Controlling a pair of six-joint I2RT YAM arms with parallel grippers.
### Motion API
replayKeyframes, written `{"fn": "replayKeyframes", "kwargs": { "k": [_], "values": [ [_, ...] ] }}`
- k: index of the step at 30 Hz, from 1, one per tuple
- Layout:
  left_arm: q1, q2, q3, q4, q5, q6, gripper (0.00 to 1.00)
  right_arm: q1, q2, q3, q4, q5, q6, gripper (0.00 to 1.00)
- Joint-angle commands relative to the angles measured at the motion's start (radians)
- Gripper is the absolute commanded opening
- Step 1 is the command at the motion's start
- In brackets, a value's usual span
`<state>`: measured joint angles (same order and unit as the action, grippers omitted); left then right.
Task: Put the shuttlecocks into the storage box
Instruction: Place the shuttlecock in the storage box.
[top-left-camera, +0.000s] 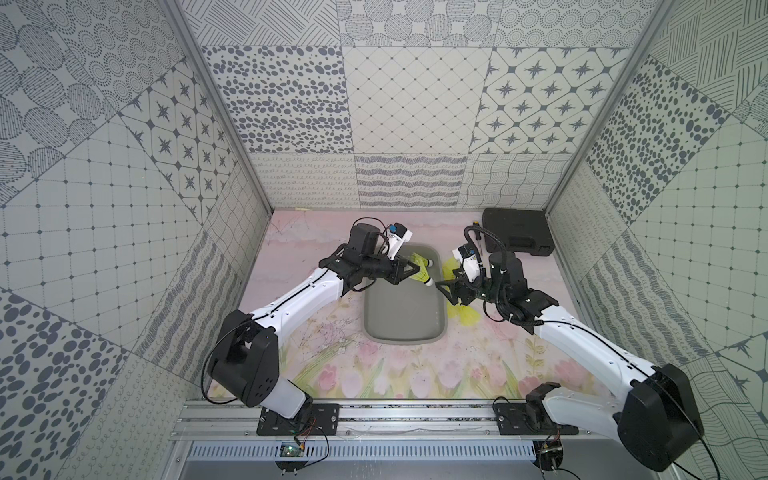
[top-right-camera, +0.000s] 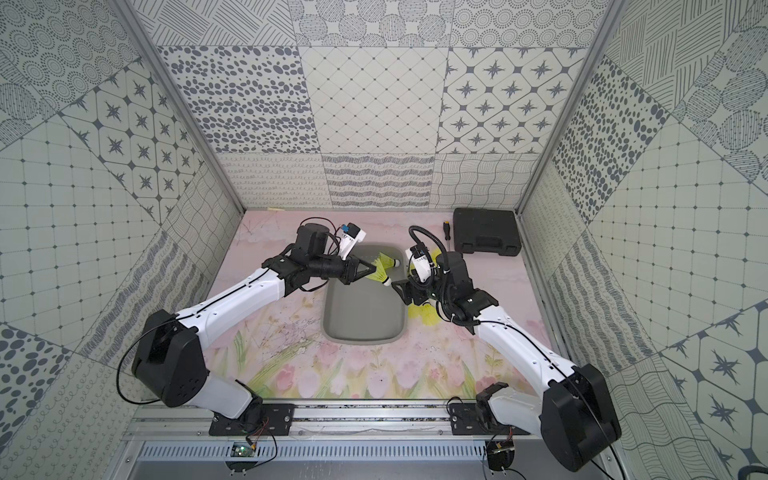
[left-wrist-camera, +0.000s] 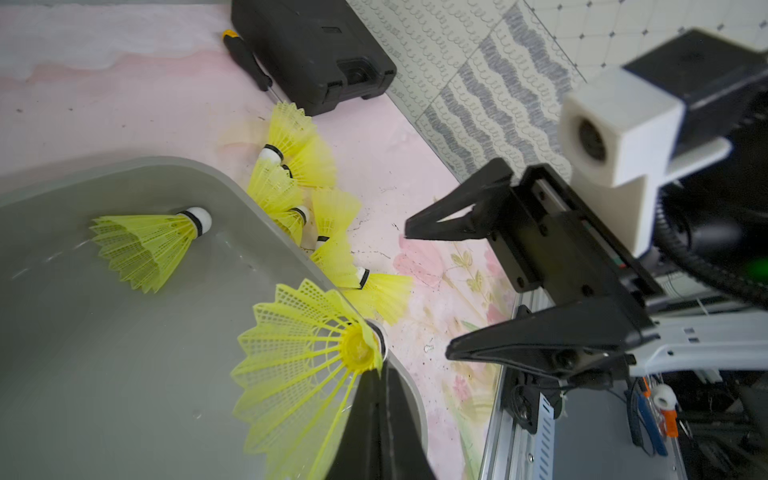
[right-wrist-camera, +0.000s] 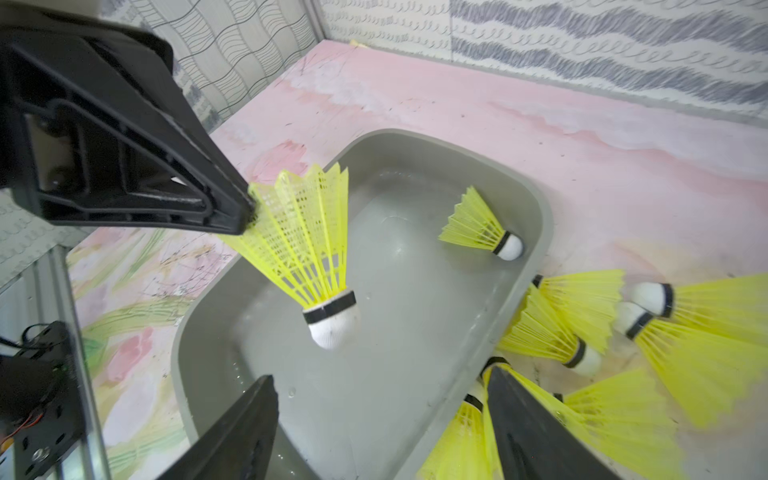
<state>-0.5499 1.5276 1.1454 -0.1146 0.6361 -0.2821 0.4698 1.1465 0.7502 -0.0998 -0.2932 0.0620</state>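
The grey storage box (top-left-camera: 405, 338) (top-right-camera: 361, 320) lies mid-table. One yellow-green shuttlecock (top-left-camera: 423, 261) (right-wrist-camera: 482, 228) lies inside at its far end. My left gripper (top-left-camera: 409, 270) (left-wrist-camera: 380, 368) is shut on the skirt edge of a second shuttlecock (left-wrist-camera: 299, 357) (right-wrist-camera: 316, 253), which hangs tip-down over the box. My right gripper (top-left-camera: 442, 291) (right-wrist-camera: 380, 376) is open with nothing between its fingers and straddles the box's right rim. Several more shuttlecocks (left-wrist-camera: 307, 199) (right-wrist-camera: 582, 324) lie piled on the table just outside that rim, partly hidden under the right gripper in both top views.
A black ribbed hard case (top-left-camera: 517, 232) (left-wrist-camera: 311, 50) sits at the back right corner, with a screwdriver (top-right-camera: 446, 230) (left-wrist-camera: 245, 58) beside it. The patterned walls close in the table on three sides. The two grippers are close together over the box's far right part.
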Motion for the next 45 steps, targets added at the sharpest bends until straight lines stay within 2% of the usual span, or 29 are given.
{"fn": "replayKeyframes", "kwargs": {
  "k": [1, 7, 13, 24, 34, 45],
  "values": [
    [-0.009, 0.019, -0.034, 0.18, -0.232, -0.427, 0.0, -0.002, -0.065, -0.044, 0.122, 0.161, 0.053, 0.82],
    [-0.014, 0.07, -0.082, 0.23, -0.331, -0.632, 0.0, -0.002, -0.126, -0.083, 0.12, 0.287, 0.105, 0.83],
    [-0.03, 0.141, -0.124, 0.327, -0.359, -0.774, 0.0, -0.003, -0.159, -0.111, 0.113, 0.323, 0.13, 0.85],
    [-0.051, 0.255, -0.139, 0.44, -0.418, -0.901, 0.0, -0.029, -0.172, -0.122, 0.092, 0.323, 0.159, 0.85],
    [-0.066, 0.324, -0.113, 0.47, -0.461, -0.932, 0.0, -0.051, -0.173, -0.122, 0.077, 0.299, 0.173, 0.85],
    [-0.072, 0.382, -0.08, 0.508, -0.45, -0.962, 0.0, -0.064, -0.17, -0.126, 0.074, 0.289, 0.169, 0.85]
  ]
}}
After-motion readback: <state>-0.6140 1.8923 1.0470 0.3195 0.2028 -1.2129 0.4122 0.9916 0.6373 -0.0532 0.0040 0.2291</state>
